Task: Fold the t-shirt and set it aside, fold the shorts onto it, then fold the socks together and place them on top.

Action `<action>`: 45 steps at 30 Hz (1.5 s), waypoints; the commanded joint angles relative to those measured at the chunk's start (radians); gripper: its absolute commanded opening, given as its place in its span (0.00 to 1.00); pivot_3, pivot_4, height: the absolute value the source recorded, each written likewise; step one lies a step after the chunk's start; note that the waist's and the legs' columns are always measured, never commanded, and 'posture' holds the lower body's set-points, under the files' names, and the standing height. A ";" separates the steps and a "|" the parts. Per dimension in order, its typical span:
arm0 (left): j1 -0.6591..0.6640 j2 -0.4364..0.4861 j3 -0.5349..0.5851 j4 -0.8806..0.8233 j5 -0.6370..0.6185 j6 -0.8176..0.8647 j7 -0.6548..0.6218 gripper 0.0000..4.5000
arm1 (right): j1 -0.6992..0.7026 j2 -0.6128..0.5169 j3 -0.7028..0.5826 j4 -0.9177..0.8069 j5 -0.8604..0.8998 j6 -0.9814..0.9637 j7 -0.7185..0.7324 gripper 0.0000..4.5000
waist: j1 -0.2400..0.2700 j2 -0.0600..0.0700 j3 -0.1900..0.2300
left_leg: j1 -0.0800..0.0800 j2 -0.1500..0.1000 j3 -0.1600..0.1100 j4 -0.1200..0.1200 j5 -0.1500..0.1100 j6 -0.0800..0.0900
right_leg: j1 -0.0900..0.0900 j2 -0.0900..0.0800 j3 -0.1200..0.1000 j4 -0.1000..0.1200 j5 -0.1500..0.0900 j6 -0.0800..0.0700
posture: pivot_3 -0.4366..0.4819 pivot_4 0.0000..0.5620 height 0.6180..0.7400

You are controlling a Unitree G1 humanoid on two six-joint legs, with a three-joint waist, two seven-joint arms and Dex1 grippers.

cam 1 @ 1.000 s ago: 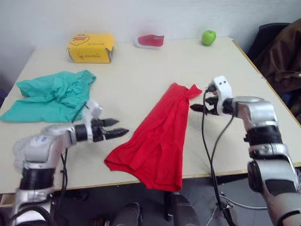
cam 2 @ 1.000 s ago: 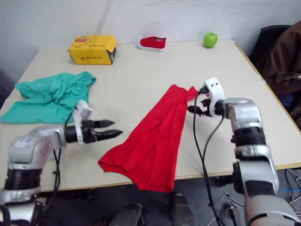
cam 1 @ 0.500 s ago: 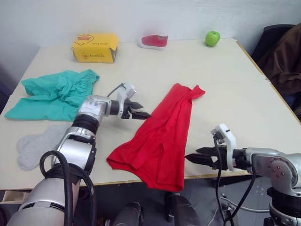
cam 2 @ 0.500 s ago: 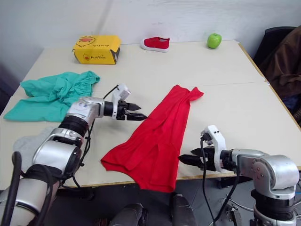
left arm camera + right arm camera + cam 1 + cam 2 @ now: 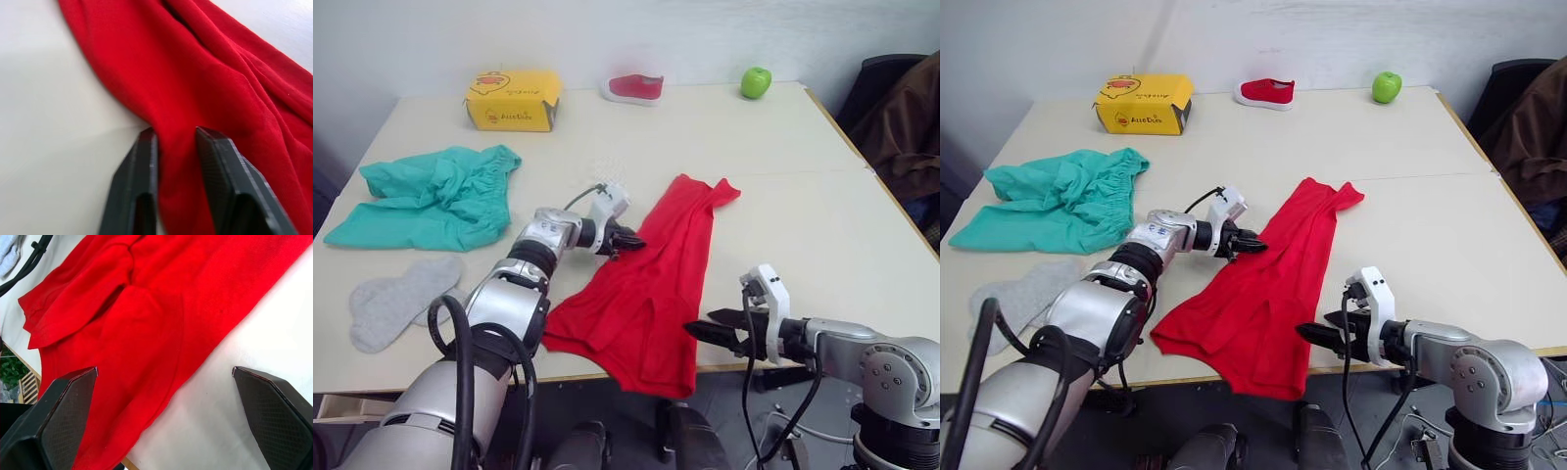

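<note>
1. Claw status: left claw [image 5: 625,238] has moved in from beside the t-shirt [image 5: 651,279] since half a second ago; fingers [image 5: 142,171] now closing on a fold of its edge, mid-length on the shorts side.
2. Right claw [image 5: 1320,338] spread wide, crept closer to the t-shirt's near hem, which overhangs the worktop [image 5: 783,166] edge; not gripping.
3. T-shirt unmoved, a long strip across the worktop. First fold about to start, I'd say.
4. Shorts [image 5: 426,196] and socks [image 5: 396,299] untouched, beyond the t-shirt's left-claw side.
</note>
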 commanded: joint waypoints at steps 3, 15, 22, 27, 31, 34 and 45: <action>-0.021 -0.007 0.027 -0.001 0.020 -0.018 -0.003 0.00 | -0.007 0.028 0.072 0.073 -0.021 0.018 -0.046 0.79 | -0.002 -0.001 0.000 | 0.000 0.000 0.000 0.000 0.000 0.000 | 0.000 0.000 0.000 0.000 0.000 0.000 | 0.48 0.27 1.00; -0.010 0.036 0.074 -0.007 0.026 -0.016 -0.007 0.00 | -0.071 -0.015 0.140 0.182 -0.037 -0.043 -0.021 0.00 | -0.004 -0.001 -0.001 | 0.000 0.000 0.000 0.000 0.000 0.000 | 0.000 0.000 0.000 0.000 0.000 0.000 | 0.48 0.27 1.00; 0.003 0.076 0.098 -0.011 0.028 -0.024 0.008 0.00 | -0.161 -0.136 0.160 0.267 -0.009 -0.075 0.079 0.00 | -0.001 -0.001 -0.001 | 0.000 0.000 0.000 0.000 0.000 0.000 | 0.000 0.000 0.000 0.000 0.000 0.000 | 0.48 0.27 1.00; 0.025 0.136 0.134 -0.033 0.006 -0.023 -0.008 0.00 | -0.272 -0.279 0.319 0.398 -0.053 -0.193 0.227 0.00 | -0.002 -0.001 0.000 | -0.001 0.000 0.000 0.000 0.000 0.000 | -0.001 0.000 -0.001 -0.001 0.000 0.000 | 0.48 0.27 1.00; 0.060 0.173 0.192 -0.103 -0.046 0.013 -0.001 0.00 | -0.389 -0.354 0.477 0.529 -0.123 -0.313 0.372 0.00 | -0.002 -0.001 0.000 | -0.001 0.000 0.000 0.000 0.000 0.000 | -0.002 0.000 -0.001 0.000 0.000 0.000 | 0.48 0.27 1.00; 0.178 0.196 0.229 -0.312 -0.111 0.124 -0.024 0.00 | -0.512 -0.357 0.577 0.662 -0.184 -0.393 0.482 0.00 | -0.007 -0.001 0.000 | -0.002 0.000 0.000 0.000 0.000 0.000 | -0.002 0.000 -0.001 -0.001 0.000 0.000 | 0.48 0.27 1.00; 0.589 0.174 0.324 -1.062 -0.215 0.452 0.302 0.00 | -0.686 -0.324 0.777 0.916 -0.381 -0.589 0.724 0.00 | -0.005 -0.001 0.000 | -0.003 0.001 -0.001 0.001 0.000 0.000 | -0.002 0.000 -0.001 -0.002 0.000 0.000 | 0.48 0.27 1.00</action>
